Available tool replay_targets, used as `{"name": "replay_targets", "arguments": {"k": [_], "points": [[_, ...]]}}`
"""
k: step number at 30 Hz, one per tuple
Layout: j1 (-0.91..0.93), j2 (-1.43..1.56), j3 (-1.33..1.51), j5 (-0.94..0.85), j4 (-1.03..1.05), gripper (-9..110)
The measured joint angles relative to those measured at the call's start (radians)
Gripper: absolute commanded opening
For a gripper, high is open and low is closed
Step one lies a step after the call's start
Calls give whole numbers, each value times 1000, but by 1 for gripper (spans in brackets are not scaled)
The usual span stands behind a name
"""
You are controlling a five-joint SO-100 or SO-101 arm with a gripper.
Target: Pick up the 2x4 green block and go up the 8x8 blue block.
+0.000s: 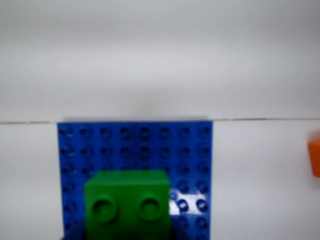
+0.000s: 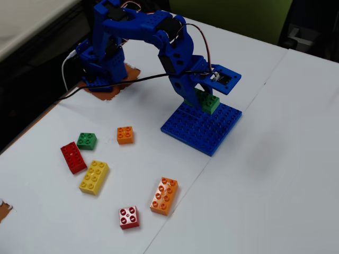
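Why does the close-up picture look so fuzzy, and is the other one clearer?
Wrist view: soft and blurry all over, with the green block very near the lens and white glare on the blue baseplate beside it. Fixed view: sharper, evenly lit, with only soft shadows under the loose bricks and the baseplate.

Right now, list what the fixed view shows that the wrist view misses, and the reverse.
Only the fixed view shows the blue arm, its gripper, and most loose bricks: small green, red, yellow, small orange and red square.

Only the wrist view shows the 2x4 green block's end studs close up.

Both show the green block over the blue baseplate on the white table.
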Motion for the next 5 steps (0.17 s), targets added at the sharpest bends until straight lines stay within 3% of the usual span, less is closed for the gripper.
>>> {"name": "replay_targets", "arguments": {"k": [5], "points": [[0, 0, 0, 0, 0, 8]]}}
